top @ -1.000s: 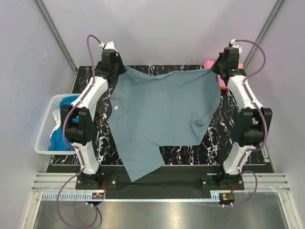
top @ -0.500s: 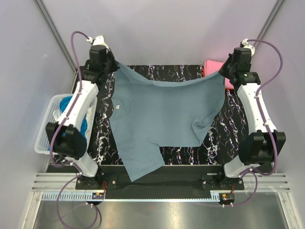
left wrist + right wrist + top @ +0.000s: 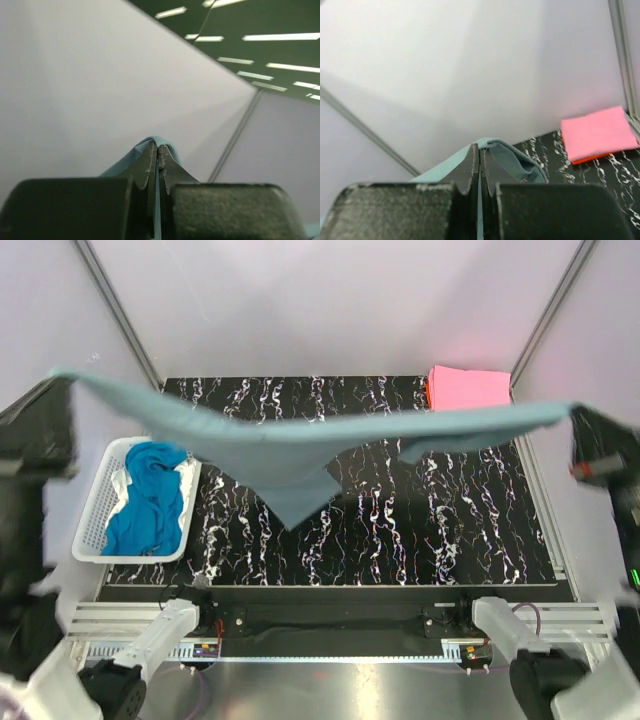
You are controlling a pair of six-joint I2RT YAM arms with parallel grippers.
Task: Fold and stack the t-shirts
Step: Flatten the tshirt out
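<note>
Grey-blue t-shirt (image 3: 290, 455) stretched aloft, seemingly clear of table (image 3: 400, 530).

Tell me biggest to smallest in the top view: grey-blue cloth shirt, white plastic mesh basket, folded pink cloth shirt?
1. grey-blue cloth shirt, though it is held up nearer the camera
2. white plastic mesh basket
3. folded pink cloth shirt

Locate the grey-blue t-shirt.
The grey-blue t-shirt hangs stretched above the table in the top view, gripped by the left pincer and right pincer, its tip drooping right of the white basket.
</note>
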